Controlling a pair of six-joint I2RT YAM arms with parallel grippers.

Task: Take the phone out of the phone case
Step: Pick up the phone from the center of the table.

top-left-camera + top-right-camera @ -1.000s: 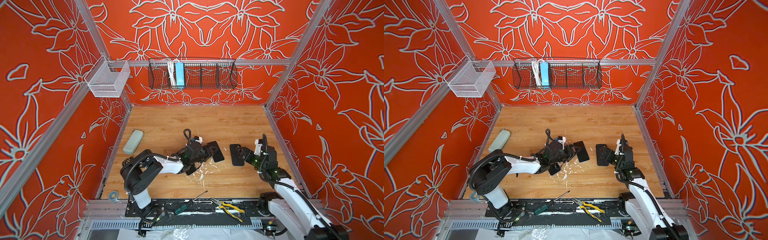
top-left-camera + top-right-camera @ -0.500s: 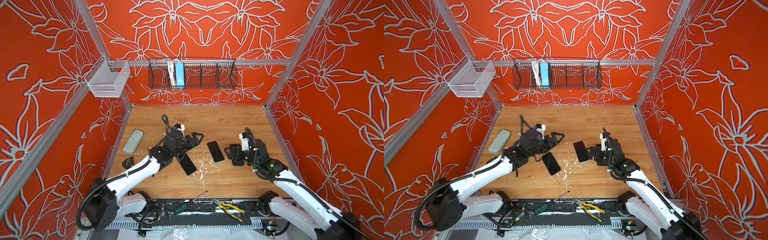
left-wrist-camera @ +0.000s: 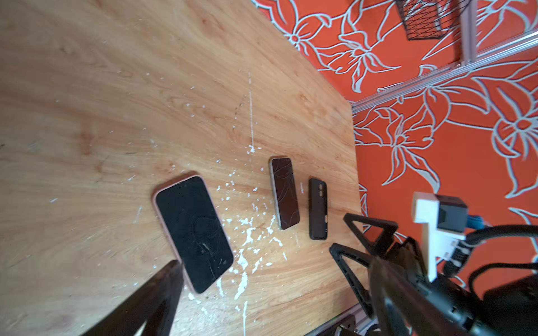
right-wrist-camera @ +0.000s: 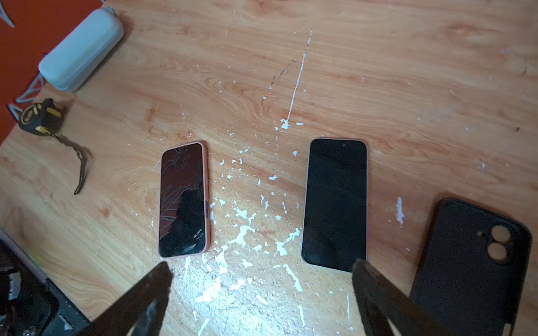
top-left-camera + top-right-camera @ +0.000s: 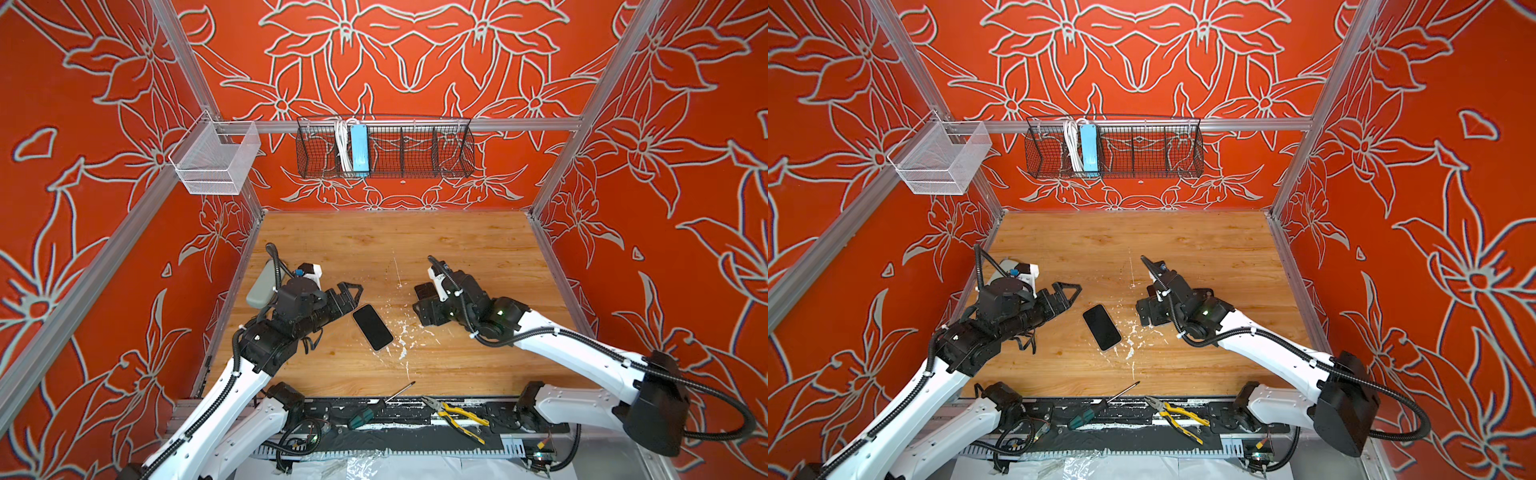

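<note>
In both top views the left gripper (image 5: 347,296) is hovering just beside a pink-rimmed phone (image 5: 372,327), which is lying flat and screen up on the desk (image 5: 374,245). Its fingers are standing spread and gripping nothing. The right gripper (image 5: 422,305) is hanging over the desk, and whatever is lying under it is hidden here.

In the left wrist view one of the left fingers (image 3: 157,293) is reaching in from the edge with nothing against it. The phone (image 3: 284,193) is lying bare between the pink-rimmed one and the black phone case (image 3: 318,208). It is sitting just beside the case without touching it, their long sides at a slight angle.

In the right wrist view the right fingers (image 4: 378,299) are gaping wide over the desk, empty. The phone (image 4: 334,203) is lying screen up, its long axis running away from those fingers. The end with the front-camera dot is pointing toward what I judge to be the far side of the desk. The case (image 4: 471,261) is lying empty, its lens cut-outs at that same end.

I am judging the separation done, and both arms are already lifted clear of the desk. I cannot tell whether the pink rim is a second case. If it is, that one is calling for one gripper pinning it while the other peels a corner.
</note>
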